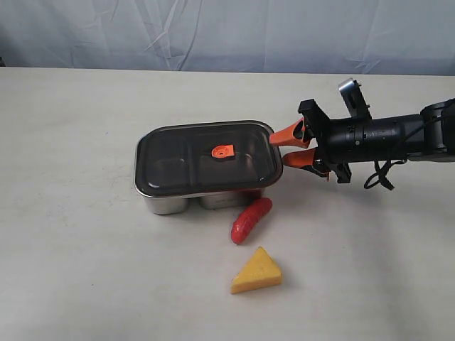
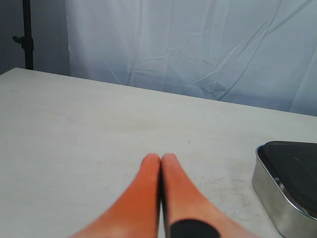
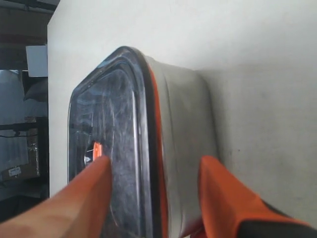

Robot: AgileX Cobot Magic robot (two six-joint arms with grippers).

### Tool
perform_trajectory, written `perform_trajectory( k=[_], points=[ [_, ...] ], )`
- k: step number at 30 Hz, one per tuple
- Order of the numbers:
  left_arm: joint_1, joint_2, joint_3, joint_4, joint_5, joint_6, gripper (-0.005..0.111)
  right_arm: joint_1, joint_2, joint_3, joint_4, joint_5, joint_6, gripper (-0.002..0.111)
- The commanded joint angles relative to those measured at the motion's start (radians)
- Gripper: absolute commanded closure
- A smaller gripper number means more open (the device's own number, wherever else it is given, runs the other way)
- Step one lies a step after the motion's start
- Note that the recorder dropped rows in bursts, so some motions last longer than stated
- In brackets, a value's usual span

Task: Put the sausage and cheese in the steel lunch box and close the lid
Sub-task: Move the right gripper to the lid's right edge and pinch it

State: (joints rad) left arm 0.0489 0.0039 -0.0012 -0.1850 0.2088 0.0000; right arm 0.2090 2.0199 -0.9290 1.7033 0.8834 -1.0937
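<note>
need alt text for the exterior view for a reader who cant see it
A robot's right claw is open at the right end of a steel lunch box with its dark lid on, on a white table. A red sausage and a yellow cheese wedge lie outside, in front of the box.

Lab setup (draped backdrop (image 1: 213, 32), white tabletop (image 1: 71, 249))

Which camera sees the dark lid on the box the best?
The exterior view: the whole lid shows from above, orange tab included. The left wrist view catches only one corner. The right wrist view sees it close, but edge-on and cut off.
</note>
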Motion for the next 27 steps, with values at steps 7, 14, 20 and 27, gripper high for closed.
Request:
perform_trajectory(
  k=[7,14,20,27],
  points=[
    [-0.001,-0.004,0.001,-0.008,-0.014,0.0,0.107,0.003,0.001,-0.004,-0.023,0.029,-0.01,0.057],
    [-0.001,-0.004,0.001,-0.008,-0.014,0.0,0.107,0.003,0.001,-0.004,-0.061,0.054,-0.01,0.057],
    [-0.001,-0.004,0.001,-0.008,-0.014,0.0,0.107,0.003,0.001,-0.004,-0.063,0.073,-0.01,0.057],
    [-0.001,-0.004,0.001,-0.008,-0.014,0.0,0.107,0.003,0.001,-0.004,-0.081,0.096,-0.002,0.057]
  ],
)
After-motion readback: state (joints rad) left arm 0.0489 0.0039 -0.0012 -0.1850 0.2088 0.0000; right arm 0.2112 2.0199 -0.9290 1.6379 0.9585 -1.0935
